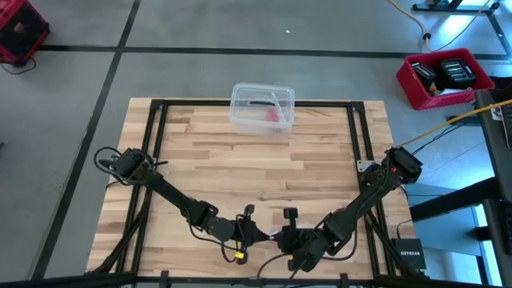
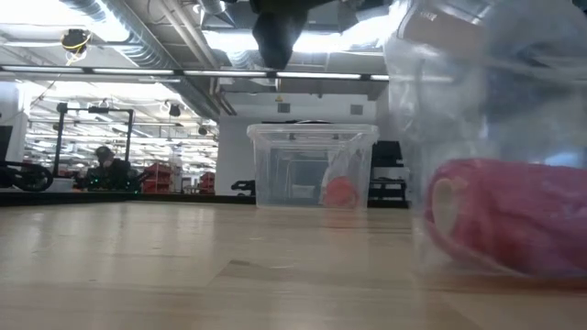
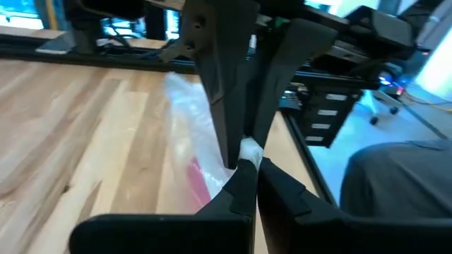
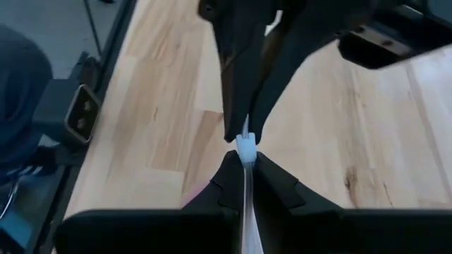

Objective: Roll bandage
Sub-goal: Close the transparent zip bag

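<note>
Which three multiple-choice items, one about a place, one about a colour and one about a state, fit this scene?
1. Where is the clear plastic box?
A. near the table's far edge
B. between the grippers
C. on the floor

2. What colour is the bandage?
A. blue
B. pink
C. white

3. How are the left gripper and right gripper?
A. both open
B. one open
C. both shut on the plastic wrapper

Answers: 1 A, the high view shows it there. 2 B, pink in the low view. 3 C, both wrist views show the pinch.
</note>
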